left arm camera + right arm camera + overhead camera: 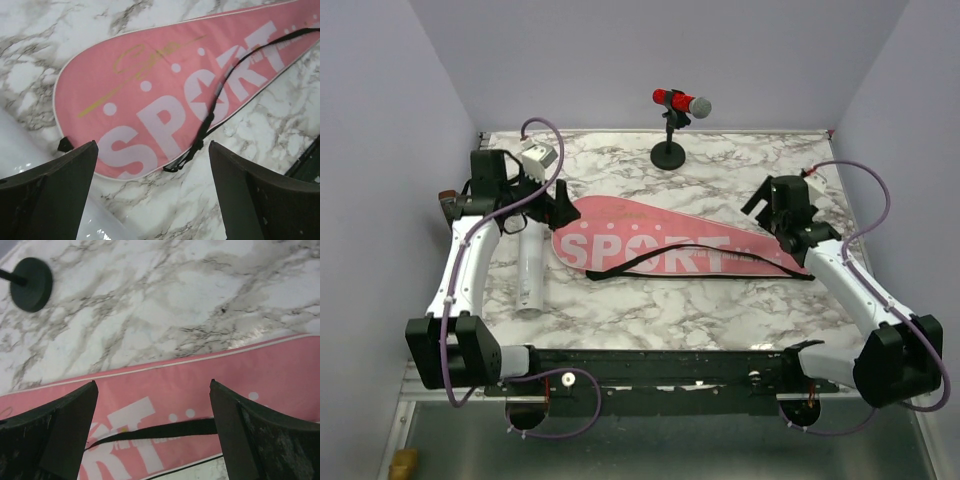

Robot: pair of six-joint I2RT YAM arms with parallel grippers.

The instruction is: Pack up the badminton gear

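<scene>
Pink bag (670, 245) lay flat across mid-table, wide end left, black strap (660, 258) draped over the "SPORT" lettering; white tube (530, 275) lay just left of the wide end, running near-far. Left gripper (152, 200) hung over the wide end, jaws spread, nothing held. Right gripper (152, 440) hung over the bag's narrow right end, jaws also spread and empty.

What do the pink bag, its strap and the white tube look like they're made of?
The pink bag looks like smooth matte fabric, with printed white lettering and a piped white edge. The strap seems thin black webbing, probably nylon; it lies limp and curving. The white tube is likely glossy plastic, judging by bright highlights; coated cardboard is possible.
</scene>
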